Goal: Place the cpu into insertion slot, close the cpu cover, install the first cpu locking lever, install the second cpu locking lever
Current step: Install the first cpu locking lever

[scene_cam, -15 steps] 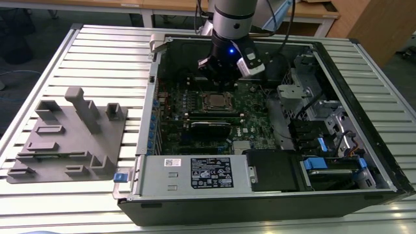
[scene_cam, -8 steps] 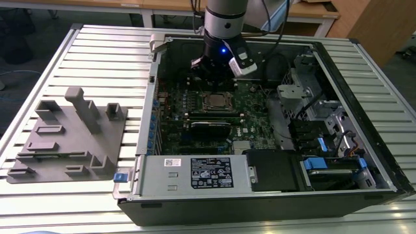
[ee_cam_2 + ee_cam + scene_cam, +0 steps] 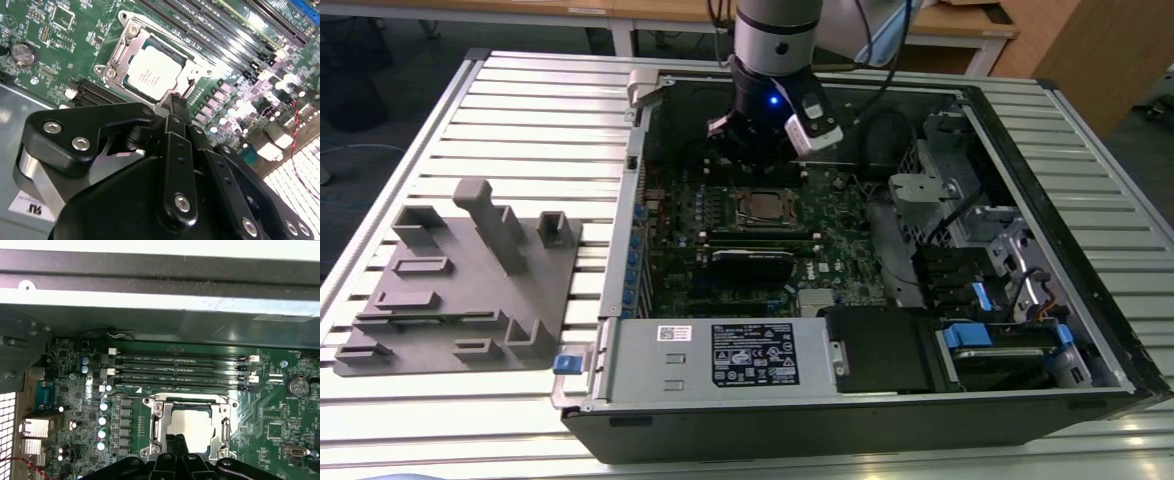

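1. Black gripper (image 3: 178,105), on the end of a grey arm (image 3: 775,30), reaches down into the open computer case (image 3: 1067,140). Its fingers are drawn together into one narrow tip, and I see nothing held between them.
2. In both wrist views that tip hangs right at the edge of the insertion slot (image 3: 766,205) and overlaps its silvery rim. I cannot tell whether it actually touches the metal.
3. The cpu (image 3: 152,75) sits flat in the slot with its pale silver top facing up.
4. The cpu cover (image 3: 156,422) lies down around the chip, its frame running along the sides and the cut-out showing the chip's top. I cannot tell from here whether the locking levers are latched.
5. Just beside the socket, long black memory slots (image 3: 180,372) run parallel to one another. A row of small silver capacitors (image 3: 104,420) stands along another side. A coin cell (image 3: 22,52) sits further off on the green board.
6. In the exterior view the socket is near the middle of the board. A silver power supply (image 3: 707,355) fills the near end of the case, and drive bays with blue tabs (image 3: 981,295) are on the exterior view's right.
7. The case lies on its side on a slatted metal table (image 3: 520,110). A grey moulded fixture (image 3: 460,280) rests on the table just beside the case, on the exterior view's left.
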`<control>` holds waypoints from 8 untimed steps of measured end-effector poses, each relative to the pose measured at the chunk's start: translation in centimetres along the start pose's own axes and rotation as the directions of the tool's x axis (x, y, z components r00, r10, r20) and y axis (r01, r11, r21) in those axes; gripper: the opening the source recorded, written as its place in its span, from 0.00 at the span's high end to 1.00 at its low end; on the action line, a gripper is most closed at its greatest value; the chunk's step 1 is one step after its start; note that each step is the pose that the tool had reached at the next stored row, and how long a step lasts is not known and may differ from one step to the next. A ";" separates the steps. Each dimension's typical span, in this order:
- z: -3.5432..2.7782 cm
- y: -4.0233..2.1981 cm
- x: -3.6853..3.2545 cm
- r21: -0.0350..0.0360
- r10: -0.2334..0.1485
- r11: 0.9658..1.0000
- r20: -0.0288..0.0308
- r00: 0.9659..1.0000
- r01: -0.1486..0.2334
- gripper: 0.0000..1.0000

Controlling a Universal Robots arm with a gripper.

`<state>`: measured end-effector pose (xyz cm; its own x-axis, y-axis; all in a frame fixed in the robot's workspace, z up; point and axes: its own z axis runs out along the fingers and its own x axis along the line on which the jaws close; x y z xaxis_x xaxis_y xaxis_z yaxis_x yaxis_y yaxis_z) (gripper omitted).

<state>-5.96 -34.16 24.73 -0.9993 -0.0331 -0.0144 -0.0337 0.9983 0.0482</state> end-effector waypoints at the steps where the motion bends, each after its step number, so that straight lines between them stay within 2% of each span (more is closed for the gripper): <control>1: -0.19 0.01 0.00 -0.001 0.000 1.000 0.000 1.000 0.000 0.89; 3: -0.43 0.02 -0.01 -0.001 0.000 1.000 0.000 1.000 0.000 0.89; 8: -0.45 0.02 -0.01 -0.002 0.000 1.000 0.000 1.000 0.000 0.89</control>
<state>-5.96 -34.16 25.18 -0.9993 -0.0331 -0.0145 -0.0338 0.9982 0.0497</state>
